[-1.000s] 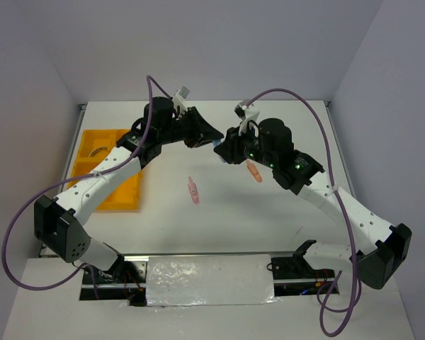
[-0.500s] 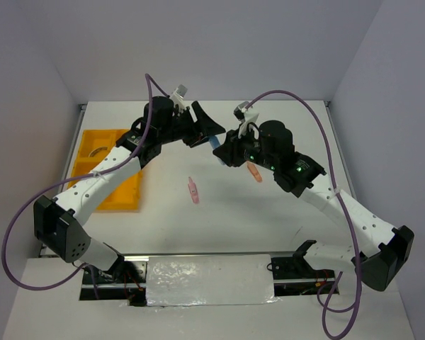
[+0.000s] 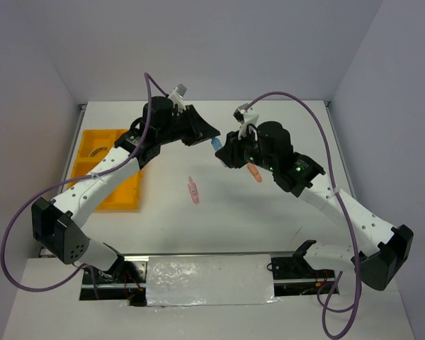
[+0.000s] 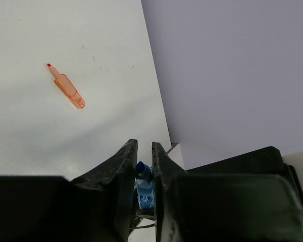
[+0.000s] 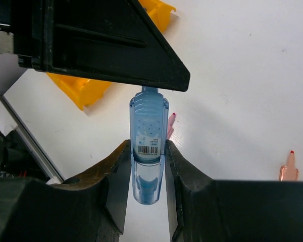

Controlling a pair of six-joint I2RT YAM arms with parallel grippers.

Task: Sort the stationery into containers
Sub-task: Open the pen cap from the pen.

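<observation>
A blue see-through highlighter hangs in the air between both arms over the middle of the table. My right gripper is shut on the highlighter's body, near its barcode label. My left gripper is shut on the blue tip end; its black finger covers that end in the right wrist view. A pink clip-like piece and an orange one lie on the white table. The yellow-orange tray sits at the left, partly under my left arm.
The orange piece lies on bare table below the right wrist. The pink piece is partly hidden behind the highlighter, and the orange piece lies at the right. Grey walls close in the table's far and side edges.
My left gripper has stayed shut on the highlighter's tip end. The right gripper has kept its hold and barely shifted.
</observation>
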